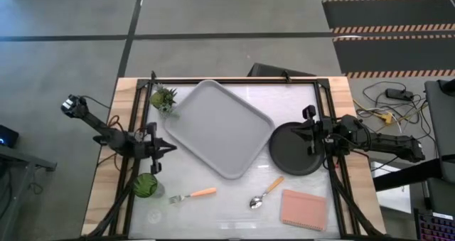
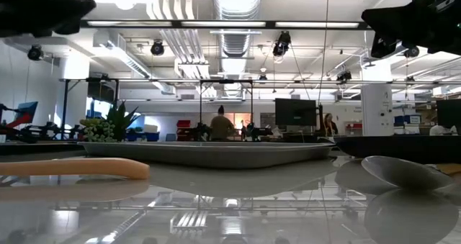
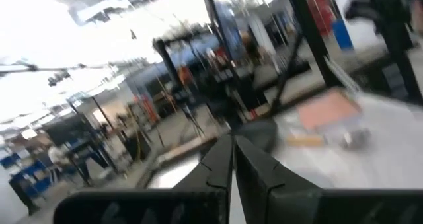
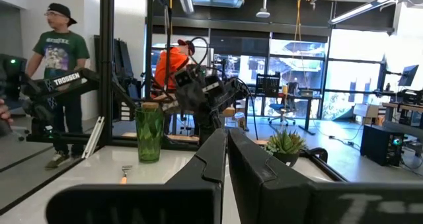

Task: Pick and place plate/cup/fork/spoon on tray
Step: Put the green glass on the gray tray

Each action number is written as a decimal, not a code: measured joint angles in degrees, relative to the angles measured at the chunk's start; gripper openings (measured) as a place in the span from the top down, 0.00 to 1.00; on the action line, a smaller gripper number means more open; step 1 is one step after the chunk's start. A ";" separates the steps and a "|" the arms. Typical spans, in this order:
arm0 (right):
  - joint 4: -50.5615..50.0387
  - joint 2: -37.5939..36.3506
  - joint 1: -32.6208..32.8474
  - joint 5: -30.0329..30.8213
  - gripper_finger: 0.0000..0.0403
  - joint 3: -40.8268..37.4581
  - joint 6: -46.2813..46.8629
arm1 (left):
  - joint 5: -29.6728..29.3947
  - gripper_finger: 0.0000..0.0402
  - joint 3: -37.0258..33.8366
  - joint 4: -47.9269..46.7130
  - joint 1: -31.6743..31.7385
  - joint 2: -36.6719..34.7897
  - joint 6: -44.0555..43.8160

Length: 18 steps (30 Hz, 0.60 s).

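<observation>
The grey tray point(image 1: 220, 127) lies slantwise at the table's middle. The black plate point(image 1: 295, 150) rests on the table to its right. The green glass cup point(image 1: 146, 185) stands at the near left. The orange-handled fork point(image 1: 192, 195) and the silver spoon point(image 1: 264, 195) lie near the front edge. My left gripper point(image 1: 169, 147) is shut and empty, raised beside the tray's left edge, above and beyond the cup. My right gripper point(image 1: 298, 136) is shut and empty, raised over the plate's far part. The fingers are closed together in both wrist views point(image 3: 232, 159) point(image 4: 225, 159).
A small potted plant point(image 1: 163, 99) stands at the tray's far left corner. A pink pad point(image 1: 303, 209) lies at the near right. A black frame point(image 1: 234, 79) borders the table. People point(image 4: 59, 72) stand beyond the table's left side. Cables point(image 1: 387, 109) lie to the right.
</observation>
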 joint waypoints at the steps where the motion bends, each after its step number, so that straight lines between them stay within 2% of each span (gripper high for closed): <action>1: 0.02 0.00 0.00 0.00 0.98 0.00 0.00 | -0.02 1.00 0.14 1.54 0.00 -0.06 -0.10; 9: 0.45 0.00 0.00 0.01 0.98 0.00 0.00 | 2.83 1.00 1.47 16.69 0.00 0.27 -0.79; 11: 0.67 0.00 0.00 0.00 0.98 0.00 0.05 | 2.96 1.00 1.47 20.61 0.01 0.27 -8.69; 14: 3.24 0.00 0.02 0.00 0.98 0.00 3.52 | 2.95 1.00 1.53 26.54 0.05 0.27 -28.95; 18: 5.54 0.00 0.02 2.46 0.98 0.06 9.14 | 4.71 1.00 1.59 28.62 0.07 0.12 -32.16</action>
